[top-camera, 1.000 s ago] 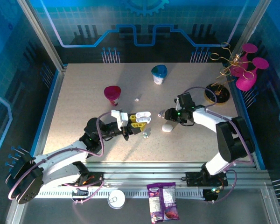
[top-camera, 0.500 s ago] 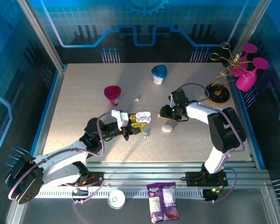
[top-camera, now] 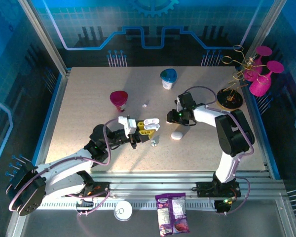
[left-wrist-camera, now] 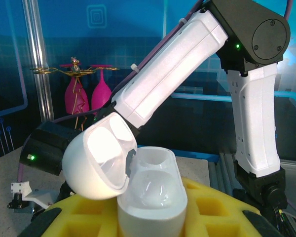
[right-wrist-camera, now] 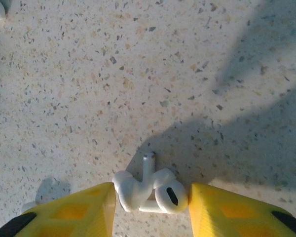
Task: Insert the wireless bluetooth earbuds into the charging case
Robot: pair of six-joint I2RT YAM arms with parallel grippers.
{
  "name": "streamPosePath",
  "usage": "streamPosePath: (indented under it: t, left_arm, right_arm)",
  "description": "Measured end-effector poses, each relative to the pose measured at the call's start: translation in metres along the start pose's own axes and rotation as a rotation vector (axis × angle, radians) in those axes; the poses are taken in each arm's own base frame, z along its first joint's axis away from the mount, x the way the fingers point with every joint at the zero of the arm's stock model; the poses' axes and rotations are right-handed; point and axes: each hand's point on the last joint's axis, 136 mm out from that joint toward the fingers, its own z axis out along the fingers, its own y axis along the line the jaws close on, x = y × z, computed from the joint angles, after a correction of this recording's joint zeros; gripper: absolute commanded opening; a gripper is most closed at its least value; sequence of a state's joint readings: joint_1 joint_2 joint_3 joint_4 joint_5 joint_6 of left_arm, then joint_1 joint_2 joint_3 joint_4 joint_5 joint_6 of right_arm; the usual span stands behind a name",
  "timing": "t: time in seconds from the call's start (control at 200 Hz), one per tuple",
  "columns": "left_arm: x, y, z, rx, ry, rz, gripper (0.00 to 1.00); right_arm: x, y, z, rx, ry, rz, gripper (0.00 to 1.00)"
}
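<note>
Wireless bluetooth earbuds [right-wrist-camera: 148,190]: lying paired near the table's [top-camera: 89,98] centre, between the right gripper's [right-wrist-camera: 150,197] yellow fingers [right-wrist-camera: 227,207]. Clamping the open charging case [left-wrist-camera: 153,192], lid tilting back, in the left gripper [left-wrist-camera: 150,217].

Finding no legible words, brands or numbers anywhere. Noticing pale printing on the purple snack bag [top-camera: 172,213] at the near edge of the top view, too small to read. Seeing wordless graphics on the blue back wall: a gear outline [top-camera: 153,6] in the top view and a square-within-square emblem [left-wrist-camera: 96,16] in the left wrist view.
</note>
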State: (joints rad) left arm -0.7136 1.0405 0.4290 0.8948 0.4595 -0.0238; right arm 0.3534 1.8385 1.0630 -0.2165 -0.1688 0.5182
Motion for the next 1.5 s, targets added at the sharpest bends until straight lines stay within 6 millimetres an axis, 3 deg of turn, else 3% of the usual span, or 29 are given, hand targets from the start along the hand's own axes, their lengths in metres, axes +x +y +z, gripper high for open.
streamPosePath:
  t: [0.27, 0.795, 1.496]
  left_arm:
    - [0.0, 0.001, 0.0, -0.003, 0.0, 0.0, 0.0]
    - [0.003, 0.003, 0.001, -0.012, 0.007, -0.005, 0.0]
    - [0.007, 0.004, 0.0, -0.02, 0.018, -0.012, 0.0]
  right_arm:
    - [-0.005, -0.003, 0.0, 0.033, -0.007, -0.024, 0.36]
    - [0.003, -0.013, 0.004, 0.088, 0.018, -0.021, 0.24]
    - [0.001, -0.011, 0.006, 0.09, 0.029, -0.062, 0.22]
